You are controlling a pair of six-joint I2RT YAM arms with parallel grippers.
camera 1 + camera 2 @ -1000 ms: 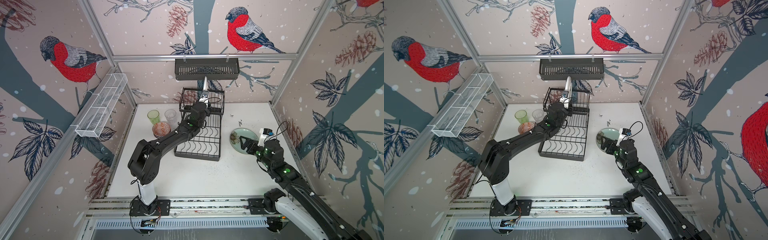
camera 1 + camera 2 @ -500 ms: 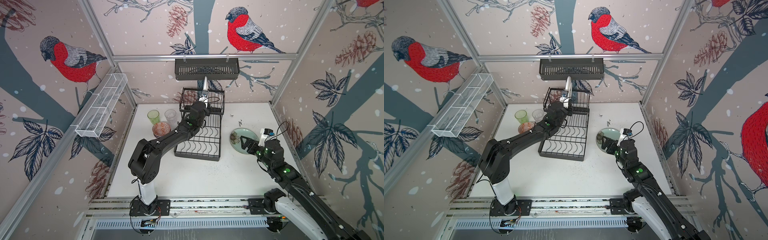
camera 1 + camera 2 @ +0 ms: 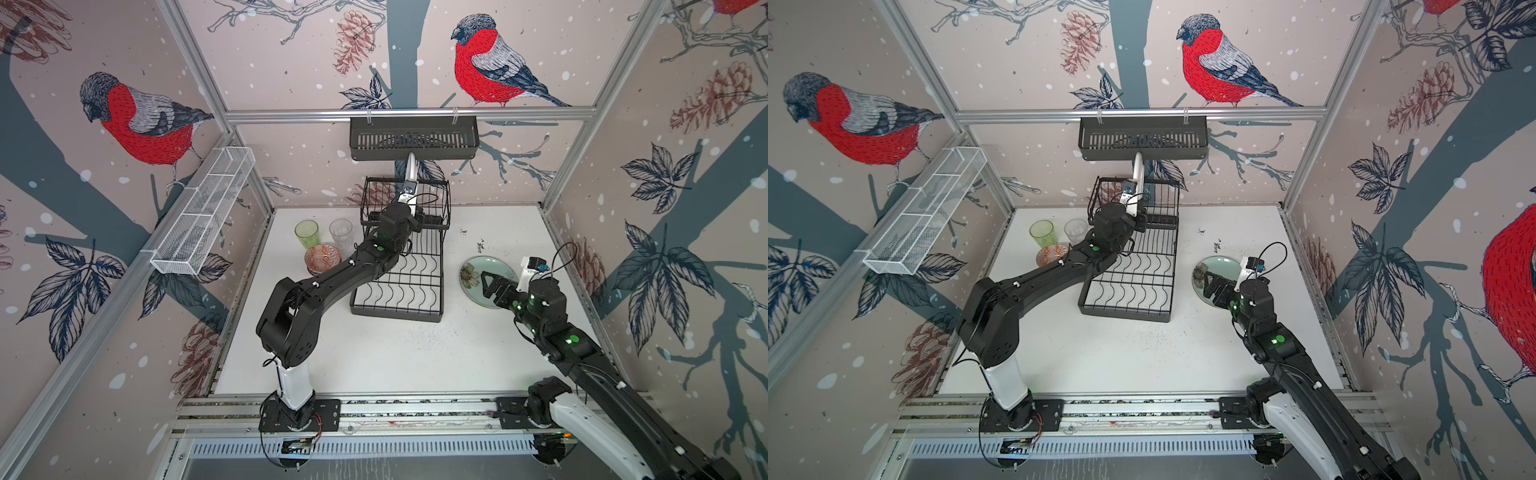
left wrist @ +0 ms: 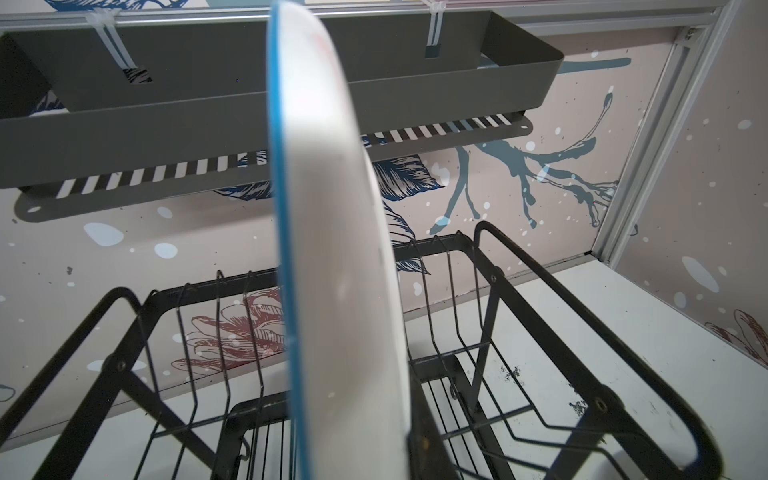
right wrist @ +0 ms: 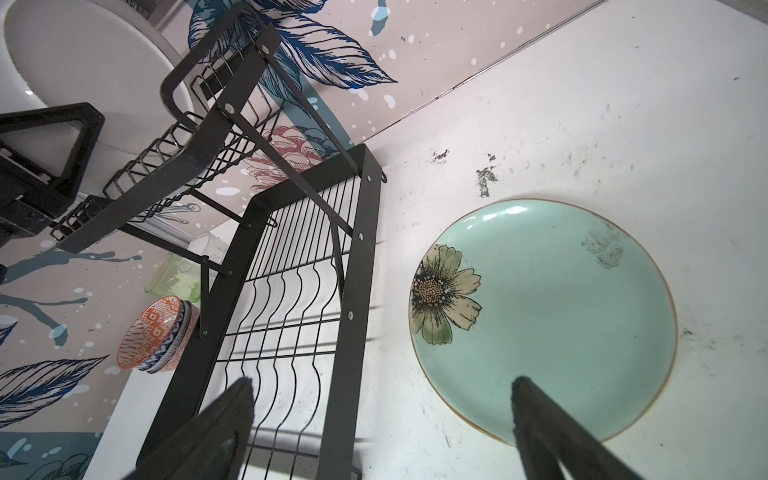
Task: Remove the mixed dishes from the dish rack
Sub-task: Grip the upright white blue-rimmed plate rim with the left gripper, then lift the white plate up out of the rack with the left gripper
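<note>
Both top views: left gripper (image 3: 417, 216) pinches one white plate (image 3: 411, 166) upright in dish rack (image 3: 395, 313) top tier; right gripper (image 3: 492, 286) spread over one mint flower plate (image 3: 471, 270), table (image 3: 374, 353) right edge; two tumblers (image 3: 306, 232) back-left. Left wrist: plate blue-rimmed. Right wrist: three stacked bowls (image 5: 153, 336).

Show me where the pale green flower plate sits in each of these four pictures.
In a top view: the mint plate lies flat, right of the dish rack.
In a top view: same spot, right of the rack.
Left wrist: not in it.
Right wrist: seen close up, flat beside the rack's wavy grid.
Shared landmark: the black dish rack, visible in all four.
</note>
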